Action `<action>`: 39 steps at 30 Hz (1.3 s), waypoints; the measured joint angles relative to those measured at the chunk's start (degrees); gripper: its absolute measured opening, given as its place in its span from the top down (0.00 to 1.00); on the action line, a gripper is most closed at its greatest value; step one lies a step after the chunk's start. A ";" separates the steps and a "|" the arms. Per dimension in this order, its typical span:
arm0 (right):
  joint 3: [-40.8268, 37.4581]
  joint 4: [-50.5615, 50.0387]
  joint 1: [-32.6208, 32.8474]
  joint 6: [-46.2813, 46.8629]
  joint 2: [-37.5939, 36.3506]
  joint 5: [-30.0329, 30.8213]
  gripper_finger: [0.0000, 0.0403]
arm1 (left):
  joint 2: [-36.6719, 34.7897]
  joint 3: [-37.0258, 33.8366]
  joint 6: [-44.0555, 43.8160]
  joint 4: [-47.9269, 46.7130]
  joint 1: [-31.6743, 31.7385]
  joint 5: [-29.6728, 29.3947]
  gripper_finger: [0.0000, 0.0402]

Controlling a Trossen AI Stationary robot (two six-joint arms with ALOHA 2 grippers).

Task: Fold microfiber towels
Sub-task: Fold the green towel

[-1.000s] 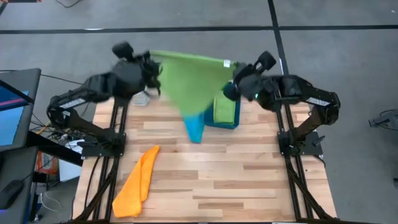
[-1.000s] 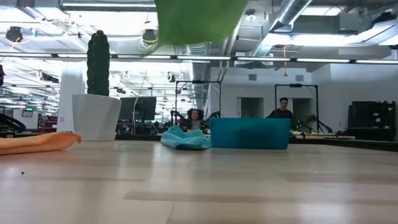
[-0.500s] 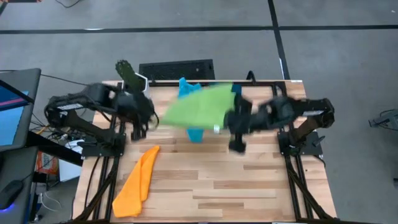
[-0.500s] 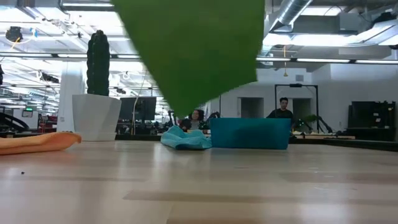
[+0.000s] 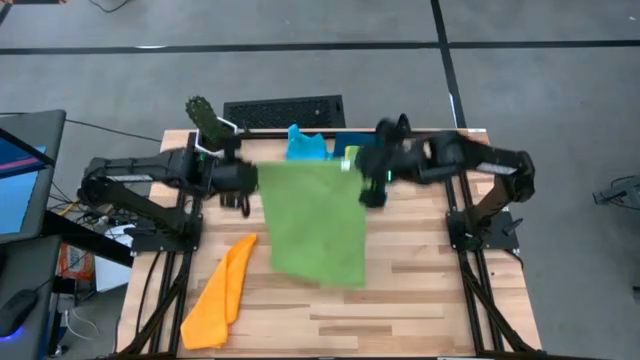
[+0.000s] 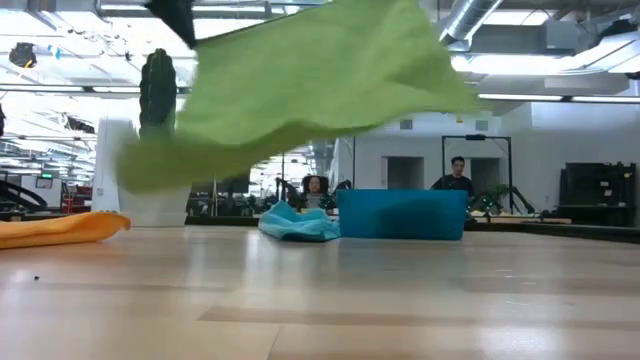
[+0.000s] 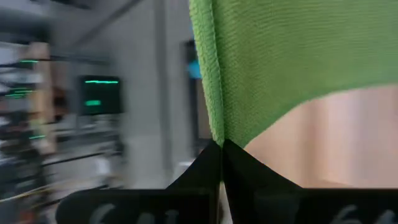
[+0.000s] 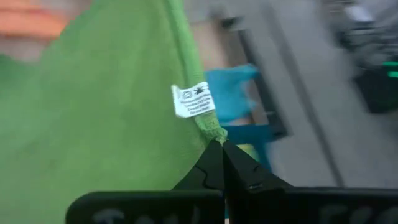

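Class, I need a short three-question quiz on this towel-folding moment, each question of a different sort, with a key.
1. True or false: the green towel lies flat on the table.
2. Which holds a corner of it? A) left tool only B) right tool only C) both
3. Fill in: the towel lying alone near the table's front left edge is ____.

Key: 1 false, it hangs in the air; 2 C, each is shut on a corner; 3 orange.
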 joint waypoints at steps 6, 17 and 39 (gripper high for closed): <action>-0.02 11.79 -12.03 -9.93 -2.66 5.17 0.97 | -0.19 7.03 18.72 12.77 10.97 -6.26 1.00; 0.00 18.64 -12.72 -13.95 -8.00 5.22 0.97 | -0.08 25.28 31.32 25.52 16.55 -5.43 1.00; -0.04 -4.30 26.06 32.37 14.07 -5.34 0.96 | -1.20 -8.25 -28.39 4.17 -16.78 33.16 1.00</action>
